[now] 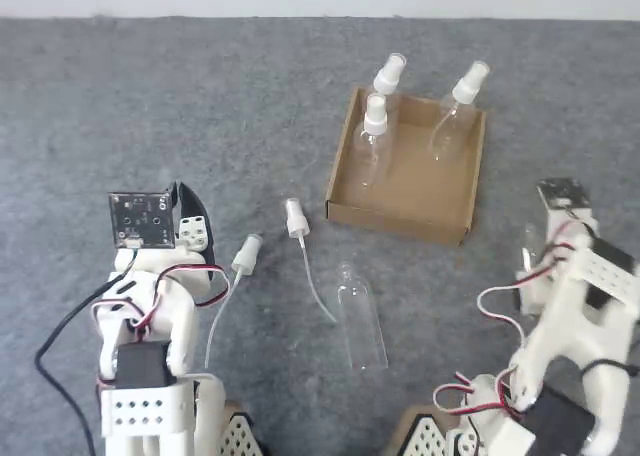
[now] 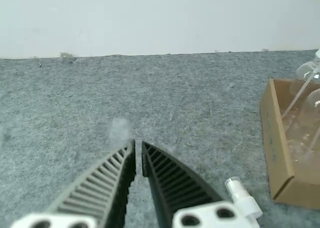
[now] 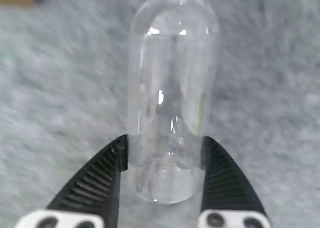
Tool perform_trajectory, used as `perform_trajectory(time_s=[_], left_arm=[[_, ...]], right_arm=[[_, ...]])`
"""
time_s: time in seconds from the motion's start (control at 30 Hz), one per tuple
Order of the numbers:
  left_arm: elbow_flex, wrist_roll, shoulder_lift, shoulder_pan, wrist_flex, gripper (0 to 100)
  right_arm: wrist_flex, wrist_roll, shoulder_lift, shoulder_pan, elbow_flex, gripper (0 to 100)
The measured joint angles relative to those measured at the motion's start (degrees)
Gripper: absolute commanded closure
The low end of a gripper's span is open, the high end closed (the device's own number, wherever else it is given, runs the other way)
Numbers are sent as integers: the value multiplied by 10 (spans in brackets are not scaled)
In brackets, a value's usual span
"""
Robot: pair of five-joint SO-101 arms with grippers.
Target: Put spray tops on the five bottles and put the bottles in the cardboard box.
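Right gripper (image 3: 164,145) is clasping a clear bottle (image 3: 172,78) near the desk's (image 1: 150,96) right edge; left gripper (image 2: 138,145) is hovering clenched, empty, over the desk's left side.

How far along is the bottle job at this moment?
Done: three topped bottles sit in the cardboard box. In hand: the right gripper clamps a clear bottle between its fingers. Left: two loose spray tops and an uncapped bottle lie on the carpet; both bottles need tops, then boxing. The left gripper is shut, empty.
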Motion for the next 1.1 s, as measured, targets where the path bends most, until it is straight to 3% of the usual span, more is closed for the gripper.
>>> perform_trajectory(time_s=[0.27, 0.5, 0.6, 0.77, 0.93, 1.1], left_arm=[[-160, -88, 190, 51, 124, 984], [-295, -120, 466, 106, 222, 933], [-321, -123, 574, 111, 222, 869], [-340, -123, 699, 112, 192, 885], [-358, -123, 772, 112, 166, 885], [-366, -123, 817, 111, 142, 885]], right_arm=[[-3, 151, -14, 103, 19, 904], [-4, 208, -33, 114, 42, 902], [-4, 214, -33, 114, 42, 902], [-4, 215, -33, 114, 42, 887], [-4, 215, -33, 114, 44, 804], [0, 217, -19, 118, 63, 799]])
